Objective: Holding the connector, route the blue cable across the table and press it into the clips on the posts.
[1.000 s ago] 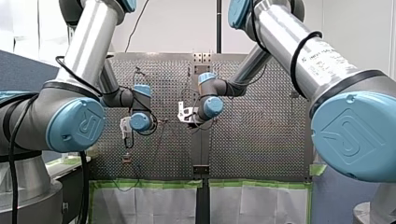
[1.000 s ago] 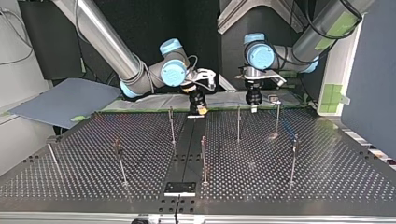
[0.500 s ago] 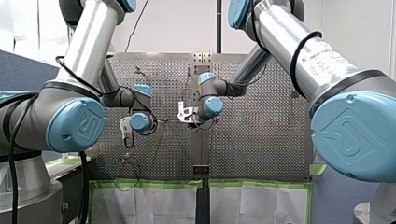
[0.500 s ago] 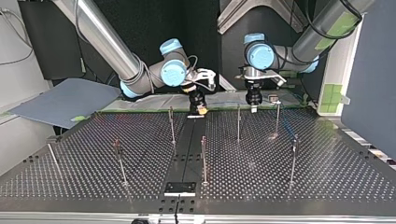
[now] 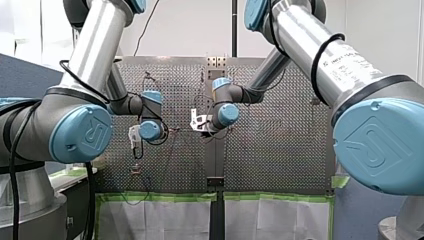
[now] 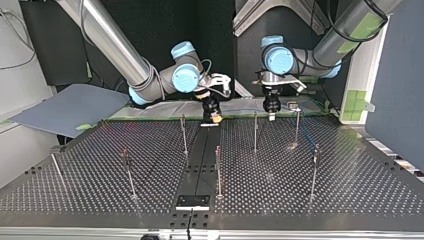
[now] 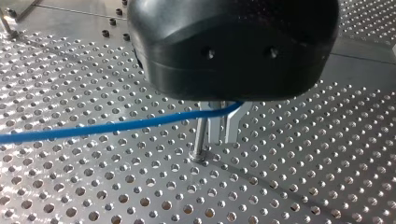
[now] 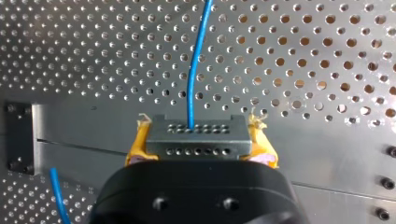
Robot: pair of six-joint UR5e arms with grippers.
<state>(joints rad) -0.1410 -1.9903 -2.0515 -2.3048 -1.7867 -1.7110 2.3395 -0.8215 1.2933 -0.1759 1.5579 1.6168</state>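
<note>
No visible change over the last second: both arms sit where they were, upper centre of the top view.

Right claw [image 8: 198, 148] is clamped on the connector [image 8: 196, 133], yellow pads either side. The blue cable [image 8: 192, 79] leaves the connector and runs off over the perforated surface [image 8: 327, 70].

Left claw [image 7: 223, 135] is low, just beside a post [image 7: 200, 140], and the cable reaches it. Whether it clamps the cable, cannot tell.

Reading: a pause. Routing looks barely begun, and one clip, at the right of the top view, already has cable.

Front camera far back, looks over table [image 5: 280, 150]. Top camera opposite, same table. Wrist cameras close; both show cable [image 7: 93, 128].
</note>
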